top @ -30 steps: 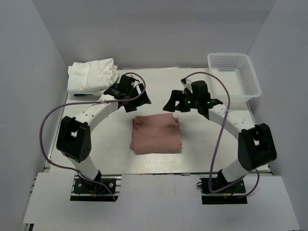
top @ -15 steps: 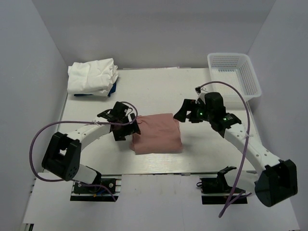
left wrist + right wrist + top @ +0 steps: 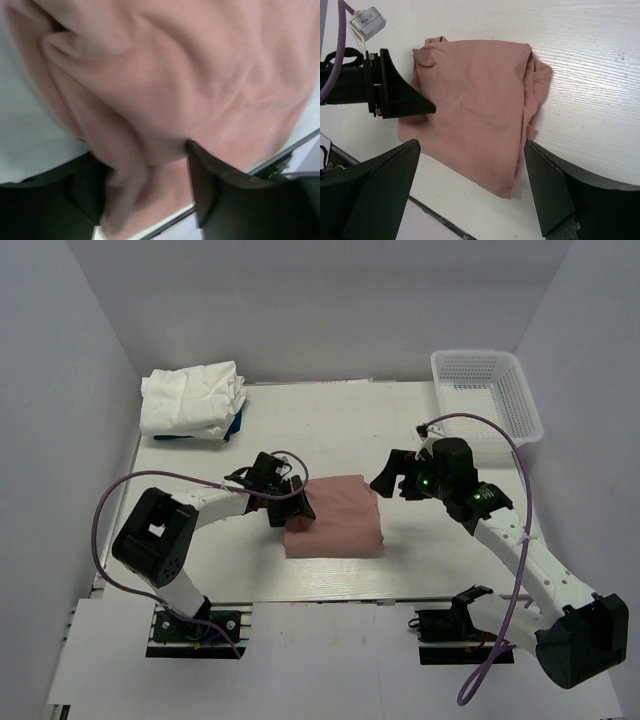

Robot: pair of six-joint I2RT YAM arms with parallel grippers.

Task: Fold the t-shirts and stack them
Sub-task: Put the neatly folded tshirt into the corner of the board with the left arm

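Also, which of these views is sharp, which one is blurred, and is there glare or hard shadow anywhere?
Left wrist view: too close, the pink t-shirt fills it and looks soft, the left gripper dark and blurred. Right wrist view: sharp, the table grain shows, only the right gripper at the bottom is dim. Top external view: even light, soft shadows, no glare.

Your pink shirt (image 3: 335, 517) lies flat at the middle of the table (image 3: 340, 420), folded into a thick, roughly square packet. Its top face is smooth, with soft creases. The 3 o'clock side shows loose layered folds, and the 9 o'clock edge is bunched and rumpled. Your white shirts (image 3: 190, 398) sit well apart at 10 o'clock, in the far left corner, as a wrinkled folded pile.
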